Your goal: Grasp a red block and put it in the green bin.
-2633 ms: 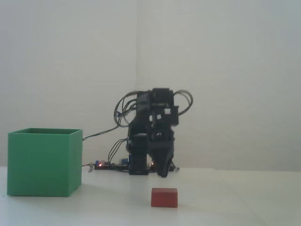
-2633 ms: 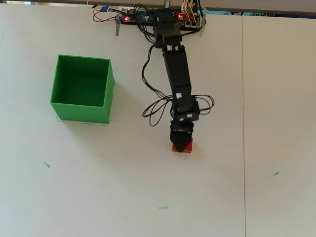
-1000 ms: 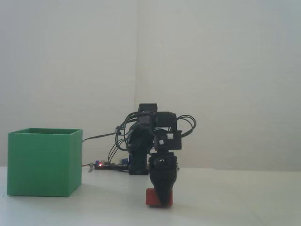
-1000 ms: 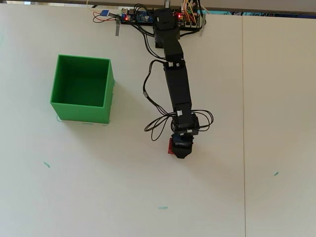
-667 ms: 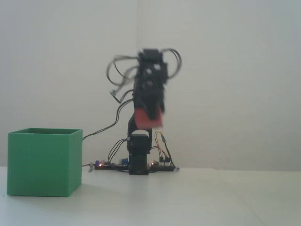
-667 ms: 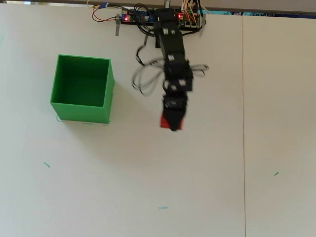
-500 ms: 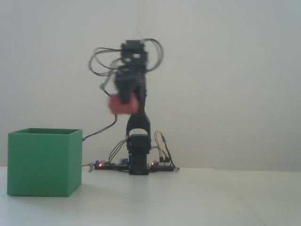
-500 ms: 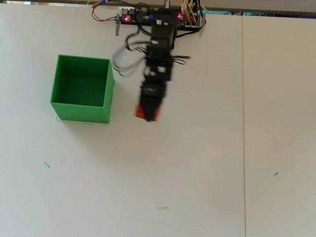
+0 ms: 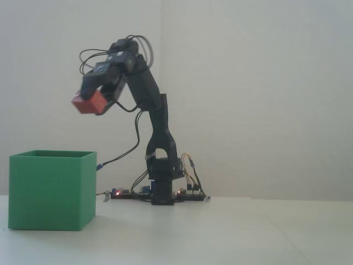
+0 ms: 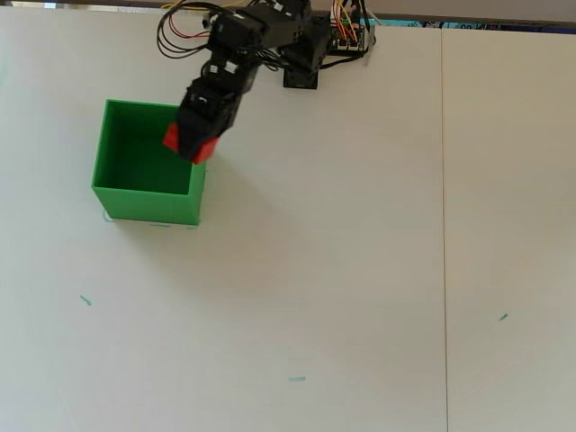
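Observation:
The red block (image 9: 88, 102) (image 10: 171, 138) hangs in the air, with my gripper (image 9: 95, 100) (image 10: 188, 142) shut on it. In the fixed view it sits high above the right part of the green bin (image 9: 52, 190). From overhead the block overlaps the right wall of the green bin (image 10: 147, 200), near its upper right corner. The bin stands on the white table, open at the top, and its inside looks empty from above.
The arm's base and a circuit board with lit red LEDs (image 10: 342, 36) sit at the table's far edge, with loose wires (image 10: 184, 18) looping from the arm. A seam (image 10: 444, 225) runs down the table on the right.
The gripper closed on the block on the table, lifted it high and swung it left. It has gone from right of the bin to over the bin's right wall.

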Tool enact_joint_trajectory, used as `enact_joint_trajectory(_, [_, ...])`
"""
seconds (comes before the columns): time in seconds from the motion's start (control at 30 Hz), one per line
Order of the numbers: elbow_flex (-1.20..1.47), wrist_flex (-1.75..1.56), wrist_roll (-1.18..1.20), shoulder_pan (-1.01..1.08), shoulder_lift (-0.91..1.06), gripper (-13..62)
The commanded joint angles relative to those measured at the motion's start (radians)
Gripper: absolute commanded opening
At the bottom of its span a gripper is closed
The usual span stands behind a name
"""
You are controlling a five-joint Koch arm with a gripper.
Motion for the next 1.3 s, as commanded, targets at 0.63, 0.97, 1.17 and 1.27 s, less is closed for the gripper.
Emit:
enact_joint_trajectory(0.63, [0.087,-0.097,-0.066,0.193,-0.006,34.2])
enact_joint_trajectory(0.97, [0.087,-0.097,-0.061,0.186,0.086,35.0])
enact_joint_trajectory(1.17, [0.091,-0.156,-0.061,0.112,0.259,34.9])
enact_joint_trajectory(1.27, [0.118,-0.210,-0.060,0.029,0.354,34.9])
